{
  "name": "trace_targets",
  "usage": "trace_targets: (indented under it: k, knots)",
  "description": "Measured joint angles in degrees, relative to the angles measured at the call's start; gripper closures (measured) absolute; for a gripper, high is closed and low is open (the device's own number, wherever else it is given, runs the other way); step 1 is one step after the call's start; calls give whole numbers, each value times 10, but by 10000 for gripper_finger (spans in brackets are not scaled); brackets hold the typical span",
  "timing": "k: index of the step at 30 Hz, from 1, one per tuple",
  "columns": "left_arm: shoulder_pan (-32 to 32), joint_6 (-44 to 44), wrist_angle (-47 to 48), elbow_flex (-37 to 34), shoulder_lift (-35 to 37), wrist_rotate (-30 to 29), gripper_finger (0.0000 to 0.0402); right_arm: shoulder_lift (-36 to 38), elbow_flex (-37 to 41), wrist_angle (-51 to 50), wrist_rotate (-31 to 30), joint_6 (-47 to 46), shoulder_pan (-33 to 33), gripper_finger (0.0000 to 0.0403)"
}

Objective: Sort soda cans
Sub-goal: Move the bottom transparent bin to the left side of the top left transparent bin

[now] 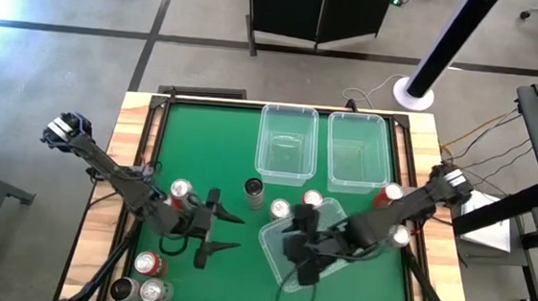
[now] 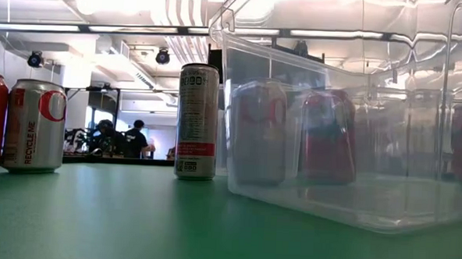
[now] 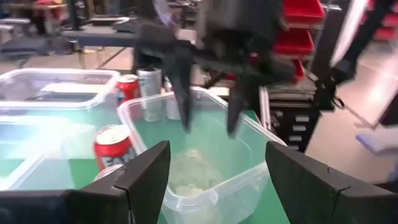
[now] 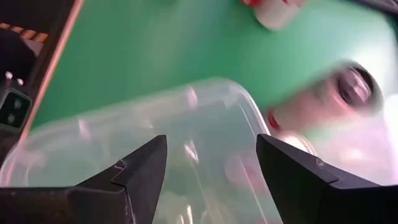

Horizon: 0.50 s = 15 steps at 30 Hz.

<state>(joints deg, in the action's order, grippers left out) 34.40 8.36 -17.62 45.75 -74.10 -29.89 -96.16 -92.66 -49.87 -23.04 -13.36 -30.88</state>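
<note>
both hands are released and empty. high view: left hand (image 1: 227, 234) over the green counter (image 1: 211, 156); right hand (image 1: 292, 251) above the tilted clear bin (image 1: 276, 240); soda cans (image 1: 282, 209) scattered nearby. low view: tall can (image 2: 197, 121) stands beside that bin. left wrist view: red can (image 3: 114, 145) sits just outside the bin.

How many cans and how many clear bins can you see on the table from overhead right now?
Cans: 9
Clear bins: 3
Total: 12, counting only what shows from above; the arms may hide more.
</note>
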Motion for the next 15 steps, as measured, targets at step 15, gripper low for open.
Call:
trace_targets:
  k: [15]
  knots:
    - [-60, -141, 460, 421, -282, 230, 153, 50, 1, -256, -25, -297, -110, 154]
